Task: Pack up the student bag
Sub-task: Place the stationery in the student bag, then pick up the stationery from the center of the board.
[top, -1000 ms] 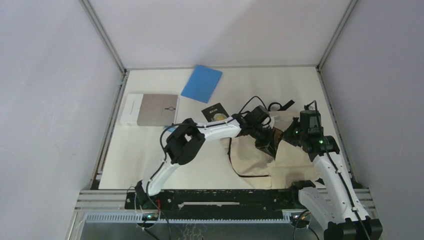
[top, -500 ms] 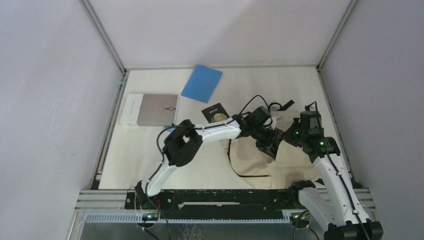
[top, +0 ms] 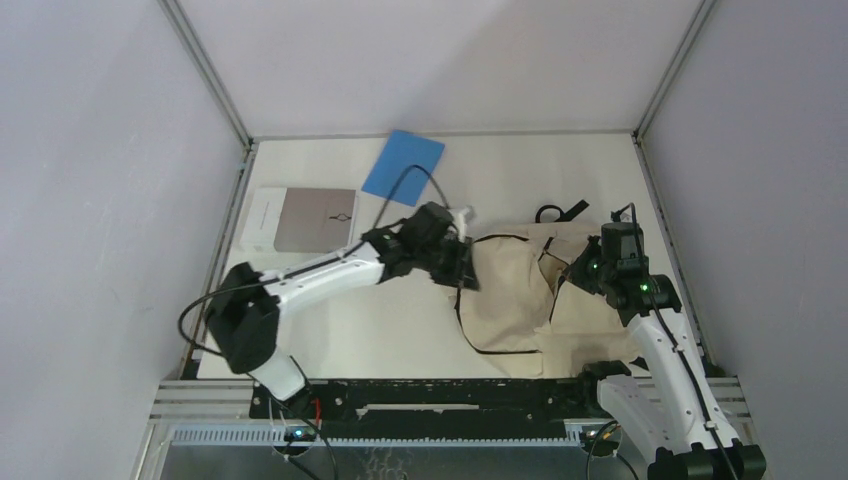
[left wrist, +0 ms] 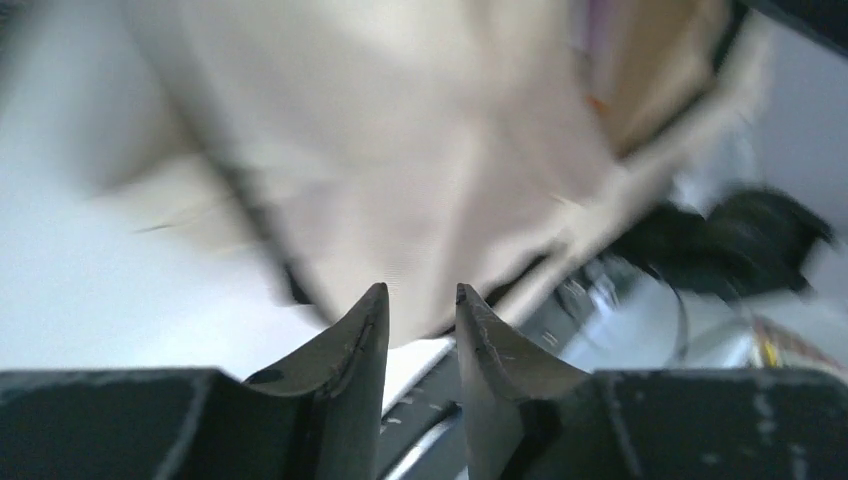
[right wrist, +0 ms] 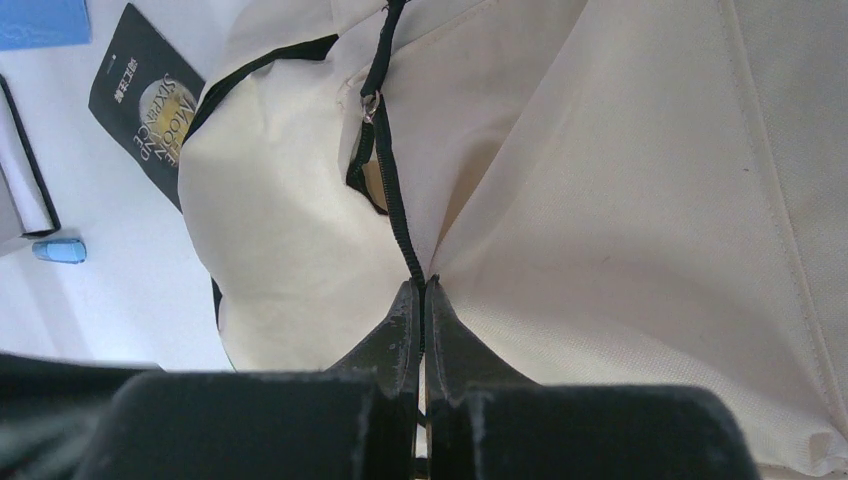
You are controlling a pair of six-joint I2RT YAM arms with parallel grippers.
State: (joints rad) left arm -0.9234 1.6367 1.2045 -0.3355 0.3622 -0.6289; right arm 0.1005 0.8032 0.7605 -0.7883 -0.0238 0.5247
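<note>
The student bag point(top: 510, 295), cream fabric with black zipper lines, lies flat on the right half of the table. It fills the right wrist view point(right wrist: 620, 180), where its zipper gapes a little near the pull point(right wrist: 371, 104). My right gripper point(right wrist: 425, 283) is shut on the bag's black zipper edge; from above it sits at the bag's right side point(top: 572, 276). Over the bag's left edge hovers my left gripper point(top: 462, 274). Its jaws point(left wrist: 420, 290) stand open with nothing between them, the blurred bag beyond.
A blue notebook point(top: 403, 167) lies at the back. A grey and white book point(top: 300, 219) is at the left. A black booklet point(right wrist: 140, 95) and a small blue object point(right wrist: 58, 250) lie left of the bag. A black strap point(top: 560, 212) trails behind it.
My left gripper has opened and pulled back leftward from the bag's mouth to its left edge. The dark opening has fallen mostly shut. The right gripper has kept its hold.
</note>
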